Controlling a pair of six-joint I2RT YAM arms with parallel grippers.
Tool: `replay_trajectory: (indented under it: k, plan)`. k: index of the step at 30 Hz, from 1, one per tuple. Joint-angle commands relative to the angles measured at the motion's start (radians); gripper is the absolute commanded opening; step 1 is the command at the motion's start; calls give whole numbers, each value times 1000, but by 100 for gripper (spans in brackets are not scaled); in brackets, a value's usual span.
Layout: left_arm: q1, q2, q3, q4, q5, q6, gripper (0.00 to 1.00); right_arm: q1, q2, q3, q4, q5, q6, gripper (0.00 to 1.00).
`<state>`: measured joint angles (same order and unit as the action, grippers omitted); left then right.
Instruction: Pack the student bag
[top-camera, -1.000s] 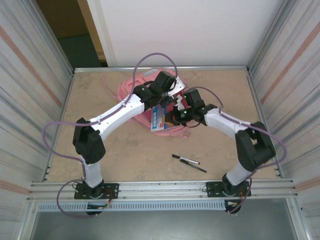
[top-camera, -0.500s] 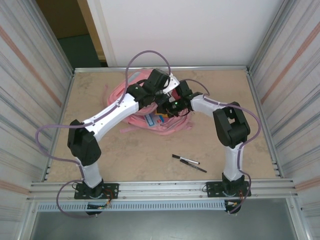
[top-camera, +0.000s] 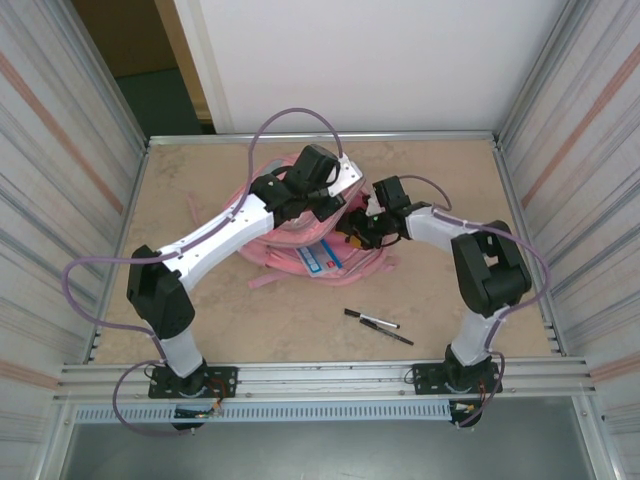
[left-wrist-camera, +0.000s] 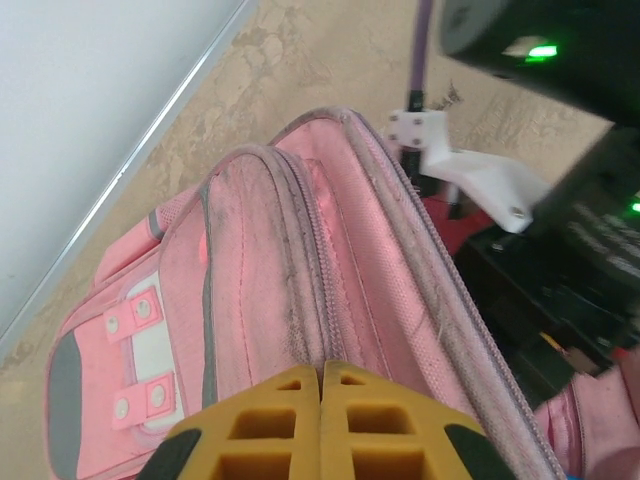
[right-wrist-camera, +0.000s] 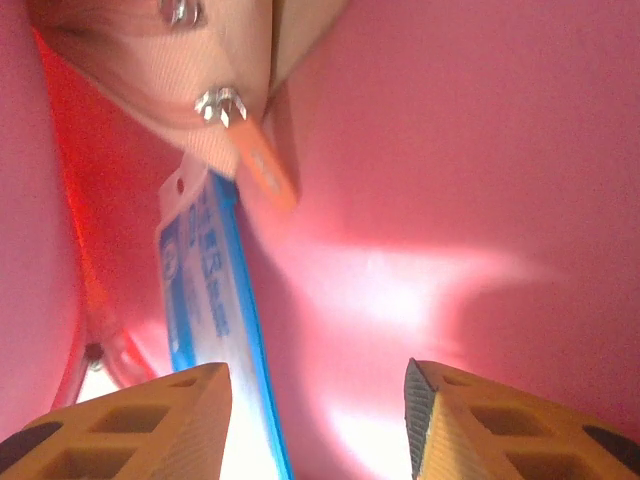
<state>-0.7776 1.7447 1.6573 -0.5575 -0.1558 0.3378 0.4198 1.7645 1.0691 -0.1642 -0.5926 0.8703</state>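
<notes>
Pink student bag (top-camera: 277, 246) lies diagonally; left gripper (left-wrist-camera: 320, 374) pinches it; right gripper (right-wrist-camera: 318, 378) apart.

Left arm (top-camera: 215, 235) with jaws together, right arm (top-camera: 437, 226) with jaws apart.

you see both arms bent over the student bag (top-camera: 283, 248) at the far middle of the table (top-camera: 190, 200); a blue-and-white packet (top-camera: 325, 256) lies at its near edge, two black pens (top-camera: 372, 321) nearer you.
</notes>
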Motion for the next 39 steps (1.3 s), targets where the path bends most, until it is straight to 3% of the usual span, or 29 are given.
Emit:
replay_trajectory:
  k: [1,7,12,16,20,27,33,39]
  plan:
    - [7,-34,15,67,23,-30,0,22,-122,-71,-10,92,140,49]
    - [9,-32,2,76,35,-40,0,135,-296,-197,-37,316,342,53]
    - [9,-31,-1,80,45,-46,0,275,-334,-268,32,454,508,54]
    - [9,-16,18,67,60,-54,0,343,-332,-272,40,554,553,53]
    - [9,-12,18,64,65,-48,0,347,-309,-284,112,575,548,51]
    - [9,-29,-5,73,71,-59,0,339,-231,-251,216,520,525,31]
    - [9,-36,-20,71,79,-69,0,340,-215,-230,240,561,482,22]
    - [9,-36,-15,62,87,-76,0,299,-177,-221,322,505,442,0]
